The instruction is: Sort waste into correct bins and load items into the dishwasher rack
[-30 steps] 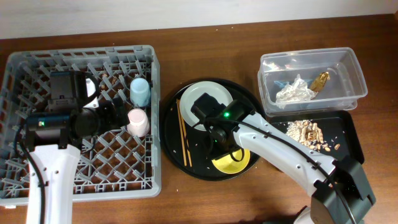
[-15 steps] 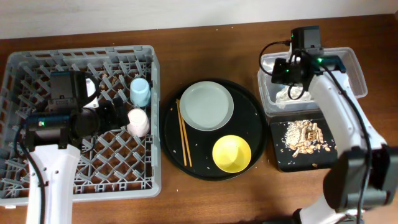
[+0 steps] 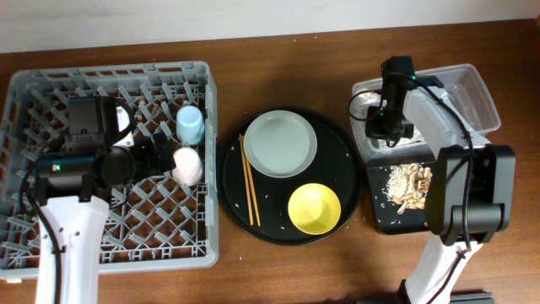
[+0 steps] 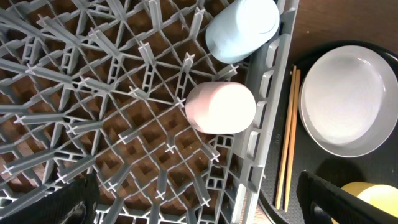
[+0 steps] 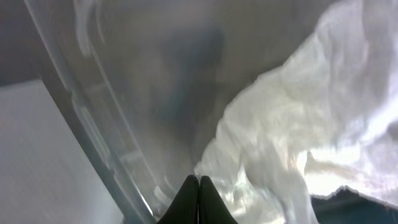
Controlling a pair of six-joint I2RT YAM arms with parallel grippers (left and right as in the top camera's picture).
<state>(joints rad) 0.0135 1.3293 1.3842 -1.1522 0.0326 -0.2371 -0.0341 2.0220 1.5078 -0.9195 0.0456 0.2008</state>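
Pink cup (image 4: 221, 107), blue cup (image 4: 242, 28), seemingly inverted, racked

Brown wooden table (image 3: 278, 270), pale wall along the far edge. Four things sit directly on it.
Left: large grey rack (image 3: 211, 169), fills most of that side.
Centre: round tray (image 3: 270, 215), black, just beside the rack's right wall.
Far right: clear tub (image 3: 477, 84).
Near right: rectangular tray (image 3: 381, 215), black, close against the tub's near side.
A strip of bare wood shows between the round tray and the two right-hand containers.
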